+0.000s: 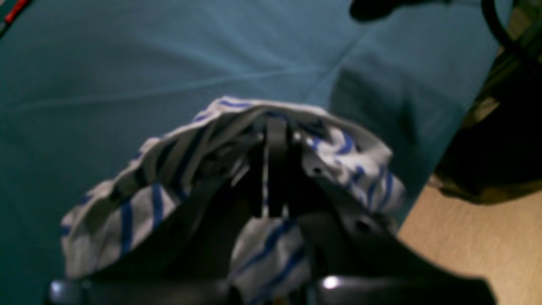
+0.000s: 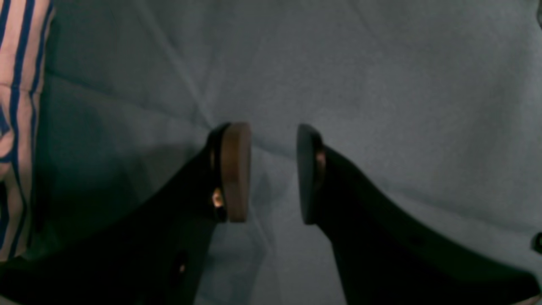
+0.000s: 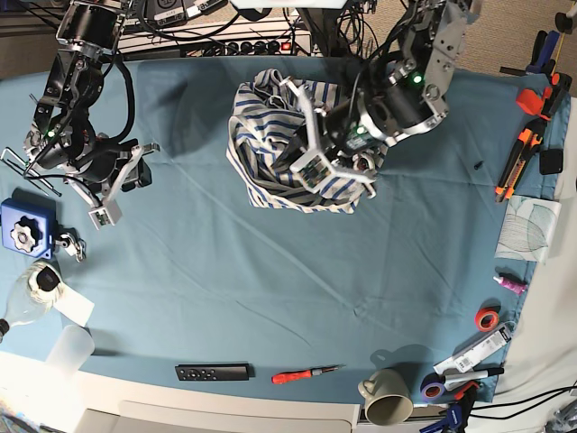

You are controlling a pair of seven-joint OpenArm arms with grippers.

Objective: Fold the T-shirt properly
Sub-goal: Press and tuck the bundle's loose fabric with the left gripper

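Observation:
The T-shirt, white with thin blue stripes, is bunched up over the back middle of the blue-covered table. My left gripper is raised well above the table. In the left wrist view it is shut on a fold of the T-shirt, and cloth drapes around both fingers. My right gripper hangs over bare tablecloth at the far left, well away from the T-shirt. In the right wrist view it is open and empty, and a strip of the T-shirt shows at the left edge.
A blue box, a bottle and a clear cup stand at the left edge. A black remote, a red screwdriver and a mug lie along the front. Hand tools and tape rolls sit on the right. The table's edge and wooden floor show in the left wrist view.

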